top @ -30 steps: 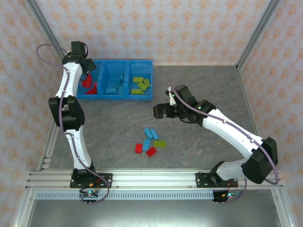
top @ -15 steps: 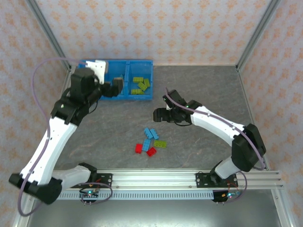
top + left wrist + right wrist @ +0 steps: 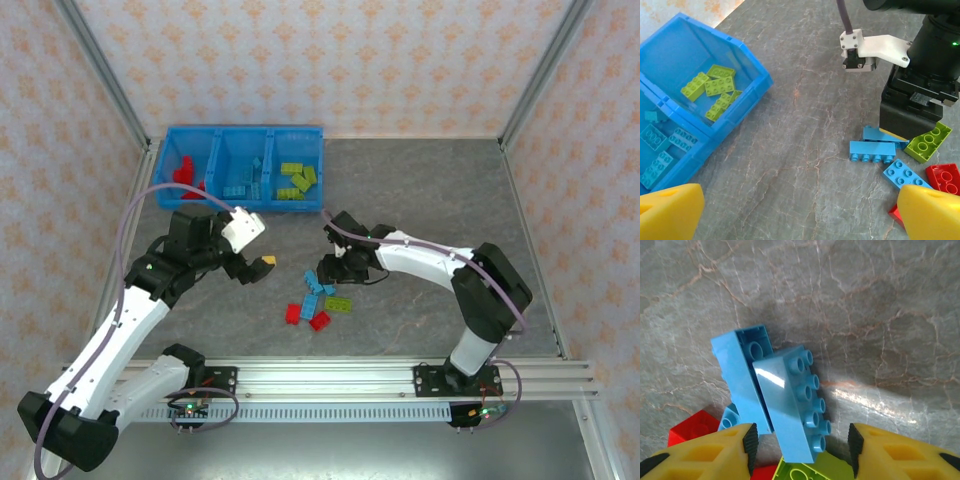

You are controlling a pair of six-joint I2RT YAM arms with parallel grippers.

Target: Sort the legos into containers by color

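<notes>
Toward the front of the bench (image 3: 430,190), right hand (image 3: 800,447) straddles blue legos (image 3: 790,405), spread to pinch; left hand (image 3: 800,215) gapes empty.

Your right gripper (image 3: 801,442) stands spread, its yellow fingers (image 3: 700,457) on either side of two bricks on the grey marbled surface (image 3: 880,300). The studded light blue brick (image 3: 790,400) lies with its studs turned sideways. The tipped light blue brick (image 3: 740,372) touches it, with its hollow underside showing. A red brick (image 3: 690,429) and a yellow-green brick (image 3: 805,473) lie just beside them, down by the fingers.
</notes>
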